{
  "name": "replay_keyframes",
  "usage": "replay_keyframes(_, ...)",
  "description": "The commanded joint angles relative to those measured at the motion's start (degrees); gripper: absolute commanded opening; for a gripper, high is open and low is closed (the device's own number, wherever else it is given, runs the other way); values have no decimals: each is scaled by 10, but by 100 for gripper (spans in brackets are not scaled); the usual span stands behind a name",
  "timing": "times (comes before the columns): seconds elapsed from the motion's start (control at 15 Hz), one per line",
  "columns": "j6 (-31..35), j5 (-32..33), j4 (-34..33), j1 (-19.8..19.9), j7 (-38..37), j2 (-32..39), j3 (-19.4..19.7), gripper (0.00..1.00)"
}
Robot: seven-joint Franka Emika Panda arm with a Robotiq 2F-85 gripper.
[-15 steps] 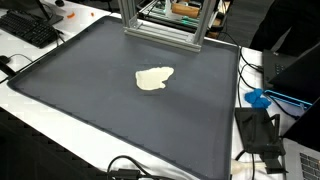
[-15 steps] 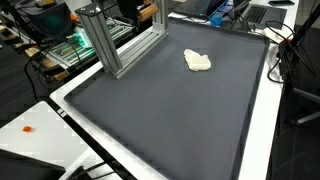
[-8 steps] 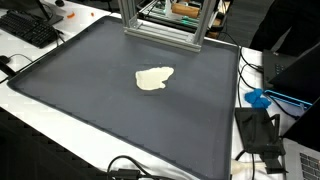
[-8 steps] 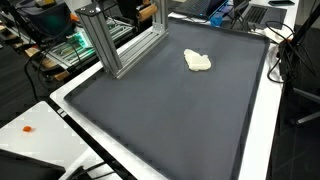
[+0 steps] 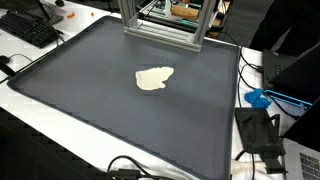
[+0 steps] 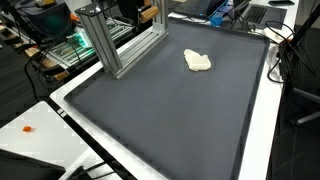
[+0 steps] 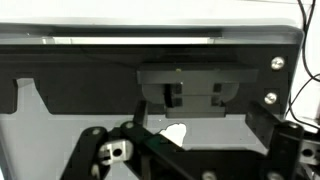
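Note:
A pale cream, crumpled lump (image 5: 154, 78) lies flat on a large dark grey mat (image 5: 90, 105), somewhat towards the metal frame; it shows in both exterior views (image 6: 198, 61). Neither exterior view shows the arm or the gripper. In the wrist view the gripper (image 7: 195, 165) comes in from the bottom edge, its dark linkages spread far apart at the left and right, open with nothing between them. The cream lump (image 7: 176, 133) shows small in the gap, well away from the fingers.
An aluminium frame (image 5: 160, 25) stands at one edge of the mat (image 6: 170, 120), seen again as a post and rail (image 6: 112, 45). A black keyboard (image 5: 30, 30), a blue object (image 5: 258, 98), black boxes (image 5: 258, 130) and cables (image 5: 125, 170) lie on the white table around it.

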State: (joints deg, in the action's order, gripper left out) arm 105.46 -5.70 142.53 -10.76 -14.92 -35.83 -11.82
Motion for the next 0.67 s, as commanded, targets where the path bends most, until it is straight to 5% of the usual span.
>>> replay_keyframes(0.0,17,5,-29,17,-4,18,-6,100)
replay_keyframes(0.27,85,16,-70,54,-84,75,-27,100)
replay_keyframes(0.6,165,69,-125,103,-275,182,-75,100)
